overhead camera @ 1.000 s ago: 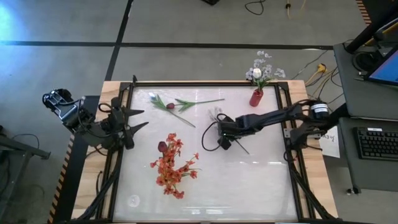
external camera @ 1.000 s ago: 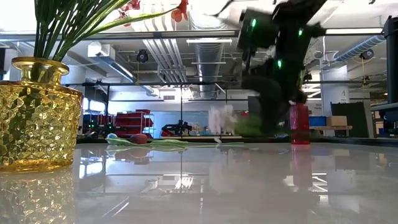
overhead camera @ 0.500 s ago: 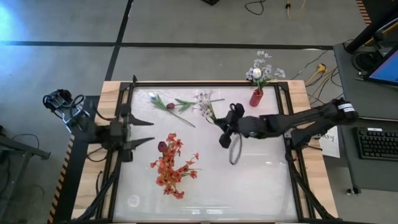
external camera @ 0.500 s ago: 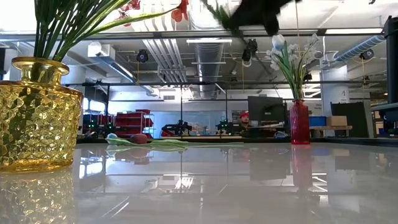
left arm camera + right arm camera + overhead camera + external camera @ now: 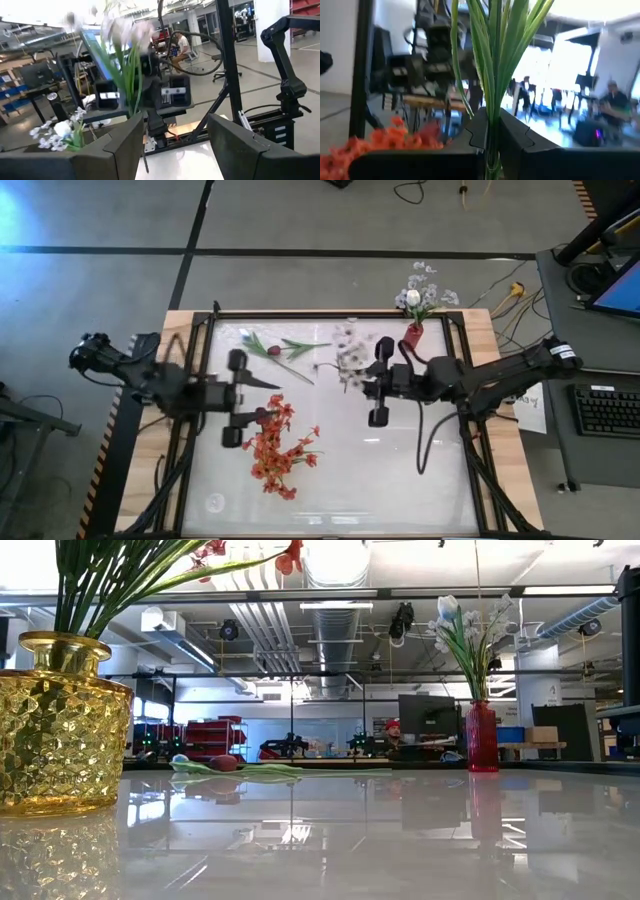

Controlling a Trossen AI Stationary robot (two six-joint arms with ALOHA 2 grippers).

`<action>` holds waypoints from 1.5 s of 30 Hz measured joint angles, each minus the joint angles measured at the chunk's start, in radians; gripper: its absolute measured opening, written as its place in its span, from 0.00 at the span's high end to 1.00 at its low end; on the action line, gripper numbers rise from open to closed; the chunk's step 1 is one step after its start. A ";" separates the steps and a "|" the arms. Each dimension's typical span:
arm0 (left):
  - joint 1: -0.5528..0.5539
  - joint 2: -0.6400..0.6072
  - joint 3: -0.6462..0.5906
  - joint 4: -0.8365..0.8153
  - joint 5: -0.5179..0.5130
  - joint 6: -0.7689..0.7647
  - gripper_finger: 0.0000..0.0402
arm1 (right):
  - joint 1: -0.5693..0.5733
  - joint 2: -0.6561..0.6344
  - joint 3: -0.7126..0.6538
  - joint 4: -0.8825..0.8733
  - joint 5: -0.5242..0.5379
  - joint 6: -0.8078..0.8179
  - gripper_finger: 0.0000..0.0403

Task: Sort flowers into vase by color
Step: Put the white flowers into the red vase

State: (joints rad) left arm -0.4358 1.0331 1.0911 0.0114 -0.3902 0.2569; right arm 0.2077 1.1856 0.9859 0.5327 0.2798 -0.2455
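Nearest you in the low view, the gold vase (image 5: 62, 725) stands at nine o'clock, green stems rising from it. Your right gripper (image 5: 374, 380), raised over mid-table, is clamped on a white spray's (image 5: 349, 350) stem (image 5: 492, 75). Your left gripper (image 5: 238, 398) hovers with its fingers apart at the red-orange spray (image 5: 275, 442). A maroon bud (image 5: 273, 350) lies at twelve o'clock; the red vase (image 5: 411, 337) stands at two.

Two arms: left gripper (image 5: 233, 397), right gripper (image 5: 380, 380). Two vases: one gold glass vase (image 5: 60, 725), one red vase (image 5: 411, 337). One white spray (image 5: 349, 350) in the right gripper's jaws. Two maroon tulips (image 5: 273, 350) flat on the counter (image 5: 330, 470). One red-orange bunch (image 5: 278, 445), stem count unclear. Red vase: one white bud (image 5: 412, 299) plus pale sprays, number unclear.
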 joint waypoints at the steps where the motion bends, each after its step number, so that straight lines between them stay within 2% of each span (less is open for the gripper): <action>1: 0.026 0.019 0.015 0.003 0.033 -0.005 0.50 | 0.000 0.000 0.000 0.023 -0.013 -0.015 0.95; 6: 0.131 0.138 0.105 0.013 0.201 -0.015 0.50 | 0.000 0.000 0.000 0.107 -0.021 -0.067 0.95; 14: 0.240 0.314 0.230 0.011 0.219 -0.020 0.48 | 0.000 0.001 0.001 0.133 -0.134 -0.080 0.95; 19: 0.277 0.380 0.269 0.009 0.327 -0.040 0.48 | -0.001 0.002 0.001 0.132 -0.134 -0.080 0.95; 27: 0.298 0.482 0.350 0.009 0.329 -0.048 0.50 | 0.000 0.002 0.001 0.140 -0.134 -0.111 0.95; 30: 0.301 0.499 0.369 -0.004 0.328 -0.038 0.56 | 0.000 0.002 0.001 0.139 -0.134 -0.114 0.95; 32: 0.303 0.499 0.371 -0.015 0.323 -0.034 0.64 | 0.000 0.002 0.001 0.139 -0.133 -0.113 0.95; 38: 0.315 0.485 0.361 -0.045 0.316 -0.040 0.96 | 0.000 0.002 0.002 0.123 -0.126 -0.079 0.91; 41: 0.316 0.484 0.362 -0.067 0.279 -0.045 0.96 | 0.000 0.002 0.002 0.096 -0.099 -0.057 0.83; 45: 0.316 0.478 0.364 -0.096 0.235 -0.039 0.99 | 0.000 0.001 0.002 0.037 0.001 -0.034 0.68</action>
State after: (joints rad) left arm -0.1196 1.5114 1.4555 -0.0850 -0.1548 0.2179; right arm 0.2073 1.1870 0.9878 0.5698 0.2805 -0.2798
